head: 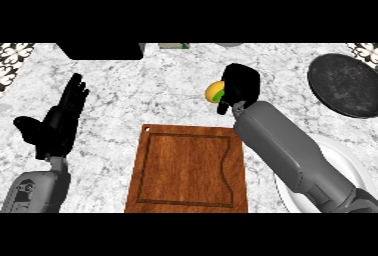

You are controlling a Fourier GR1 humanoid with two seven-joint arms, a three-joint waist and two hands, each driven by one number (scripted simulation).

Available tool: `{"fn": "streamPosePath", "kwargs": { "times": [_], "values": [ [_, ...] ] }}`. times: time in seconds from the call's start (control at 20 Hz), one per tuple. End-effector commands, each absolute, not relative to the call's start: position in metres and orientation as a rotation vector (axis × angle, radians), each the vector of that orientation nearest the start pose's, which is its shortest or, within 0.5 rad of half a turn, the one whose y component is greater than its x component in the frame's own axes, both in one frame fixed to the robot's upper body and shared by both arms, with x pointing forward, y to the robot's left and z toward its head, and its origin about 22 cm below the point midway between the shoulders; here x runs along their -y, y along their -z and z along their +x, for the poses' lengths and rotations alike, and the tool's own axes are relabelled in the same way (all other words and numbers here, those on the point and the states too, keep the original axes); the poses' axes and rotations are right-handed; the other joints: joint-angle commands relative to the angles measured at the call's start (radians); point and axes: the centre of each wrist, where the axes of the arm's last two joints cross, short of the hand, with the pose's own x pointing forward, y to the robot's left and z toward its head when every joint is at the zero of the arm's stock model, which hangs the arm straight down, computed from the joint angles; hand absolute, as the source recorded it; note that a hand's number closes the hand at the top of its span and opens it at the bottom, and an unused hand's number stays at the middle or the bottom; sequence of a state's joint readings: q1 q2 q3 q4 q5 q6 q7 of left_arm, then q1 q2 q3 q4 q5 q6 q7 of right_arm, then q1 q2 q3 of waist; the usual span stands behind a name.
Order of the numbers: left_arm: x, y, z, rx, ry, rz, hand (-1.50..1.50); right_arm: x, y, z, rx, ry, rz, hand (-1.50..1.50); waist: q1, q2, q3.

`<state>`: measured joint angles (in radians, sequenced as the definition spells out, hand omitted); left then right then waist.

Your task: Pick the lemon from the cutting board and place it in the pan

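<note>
Head view: right robot hand [240,87] curled round the lemon [215,91], hiding most of it, above counter [148,95] beyond the cutting board [184,170]. Pan [345,85] cut off at right edge. White plate [339,160] partly under forearm. Left robot hand [55,125] released, at left.

The cutting board [187,170] lies left of the plate [347,162]; the pan [344,85] sits behind.

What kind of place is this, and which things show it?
Most likely a kitchen counter: a marble-patterned top carries a wooden cutting board, a dark pan and a white plate.
</note>
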<state>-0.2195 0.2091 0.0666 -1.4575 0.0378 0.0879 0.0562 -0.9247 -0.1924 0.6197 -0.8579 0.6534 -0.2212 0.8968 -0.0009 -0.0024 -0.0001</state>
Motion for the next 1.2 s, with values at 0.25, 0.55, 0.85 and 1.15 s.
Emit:
{"fn": "streamPosePath", "kwargs": {
  "times": [0.25,0.55,0.85,1.15],
  "values": [
    [-0.298,-0.064,0.305,1.601,0.035,0.221,0.0,0.129,-0.133,0.401,1.245,-0.538,-1.306,1.5,-0.011,-0.001,0.0],
    [-0.284,-0.058,0.294,1.607,0.041,0.22,0.0,0.19,-0.147,0.409,1.344,-0.218,-1.195,1.5,-0.004,0.002,0.002],
    [-0.271,-0.047,0.303,1.626,0.07,0.198,0.0,0.285,-0.138,0.414,1.296,-0.206,-1.283,1.5,0.006,0.007,0.001],
    [-0.27,-0.055,0.306,1.628,0.069,0.178,0.0,0.389,-0.131,0.402,1.227,-0.184,-1.392,1.5,0.025,0.015,0.002]
  ]
}}
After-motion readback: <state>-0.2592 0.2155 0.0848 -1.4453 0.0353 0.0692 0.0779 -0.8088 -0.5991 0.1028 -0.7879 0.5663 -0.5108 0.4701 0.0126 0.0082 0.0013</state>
